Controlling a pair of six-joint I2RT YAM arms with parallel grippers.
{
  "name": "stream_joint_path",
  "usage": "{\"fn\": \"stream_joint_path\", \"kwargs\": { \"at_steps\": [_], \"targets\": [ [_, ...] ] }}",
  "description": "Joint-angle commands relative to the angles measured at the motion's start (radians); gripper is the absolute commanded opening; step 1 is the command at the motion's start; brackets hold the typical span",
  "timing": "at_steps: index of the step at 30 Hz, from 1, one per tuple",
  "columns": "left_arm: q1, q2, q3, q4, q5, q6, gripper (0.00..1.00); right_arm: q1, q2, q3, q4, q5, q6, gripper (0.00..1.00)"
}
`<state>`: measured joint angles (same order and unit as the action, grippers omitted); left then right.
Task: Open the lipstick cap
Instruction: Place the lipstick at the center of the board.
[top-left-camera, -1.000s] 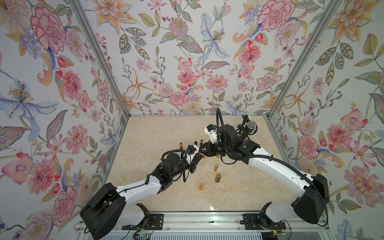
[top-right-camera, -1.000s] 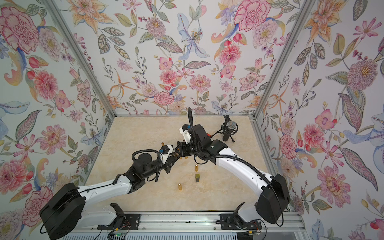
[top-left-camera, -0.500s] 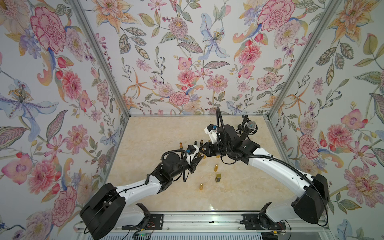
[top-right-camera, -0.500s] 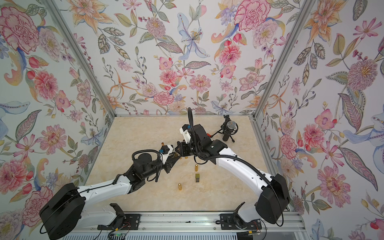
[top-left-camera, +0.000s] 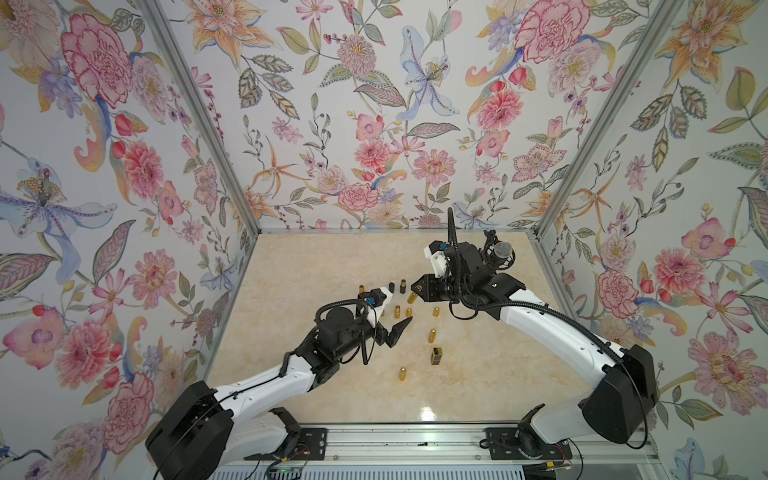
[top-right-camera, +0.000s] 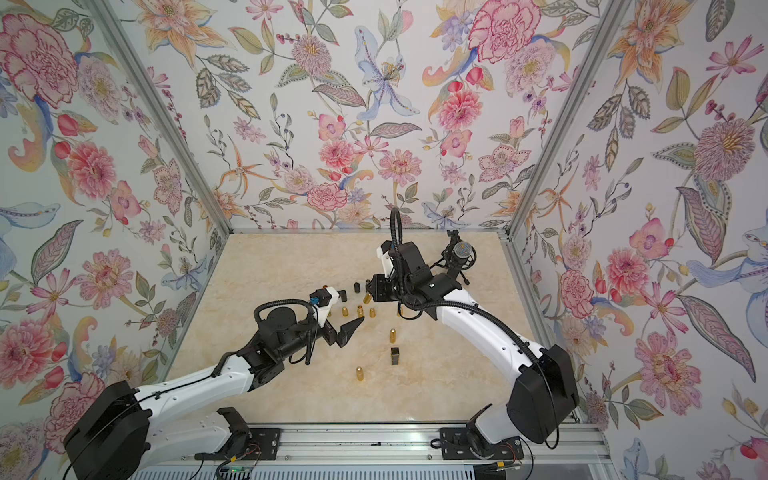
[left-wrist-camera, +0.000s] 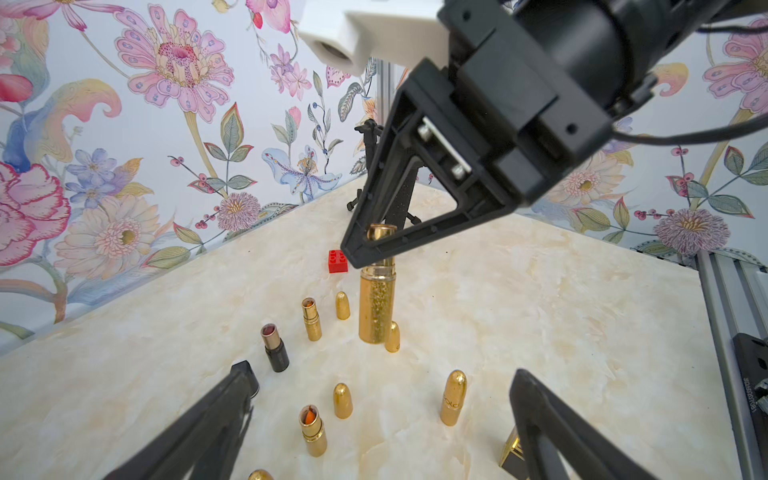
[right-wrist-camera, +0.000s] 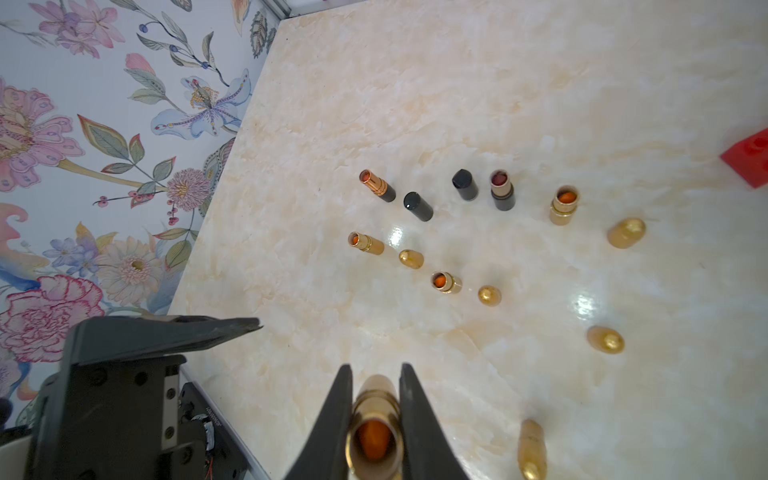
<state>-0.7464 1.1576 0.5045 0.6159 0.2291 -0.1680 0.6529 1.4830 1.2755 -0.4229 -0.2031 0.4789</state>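
walls (top-left-camera: 374, 124): floral wallpaper on three sides, metal corner posts.
desk (top-left-camera: 311, 270): cream marble top, glossy.
right claw (right-wrist-camera: 375, 370): clamped on the upper part of the lipstick (left-wrist-camera: 377, 299), one side of the tube against each inner face.
lipstick: gold glitter tube, upright in the left wrist view, over the far middle of the desk. Its mouth is uncapped and an orange stick shows inside in the right wrist view. Whether its base touches the desk cannot be told.
left claw (left-wrist-camera: 382, 372): spread wide, empty, well apart from the lipstick.
gold cap (left-wrist-camera: 392, 337): stands well apart from the lipstick, only lining up behind its base in the left wrist view.
open tubes (right-wrist-camera: 564, 205): several stand uncapped nearby, gold and black.
black caps (right-wrist-camera: 417, 205): two, upright among the tubes.
loose gold caps (right-wrist-camera: 489, 296): scattered between the tubes.
red brick (left-wrist-camera: 338, 261): on the desk beyond the lipstick.
microphone (top-left-camera: 503, 251): on a small stand, far right corner.
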Motion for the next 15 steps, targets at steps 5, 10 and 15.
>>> {"fn": "stream_joint_path", "kwargs": {
  "at_steps": [5,10,15],
  "targets": [
    [0.004,-0.078,-0.032,-0.116,-0.158,-0.06,0.99,0.002,0.107,-0.023,-0.017,0.261,-0.112,0.2],
    [0.005,-0.107,-0.064,-0.112,-0.188,-0.073,0.99,0.002,0.185,-0.044,0.018,0.331,-0.146,0.19],
    [0.006,-0.107,-0.071,-0.107,-0.218,-0.102,0.99,0.003,0.258,-0.054,0.056,0.367,-0.152,0.19]
  ]
}}
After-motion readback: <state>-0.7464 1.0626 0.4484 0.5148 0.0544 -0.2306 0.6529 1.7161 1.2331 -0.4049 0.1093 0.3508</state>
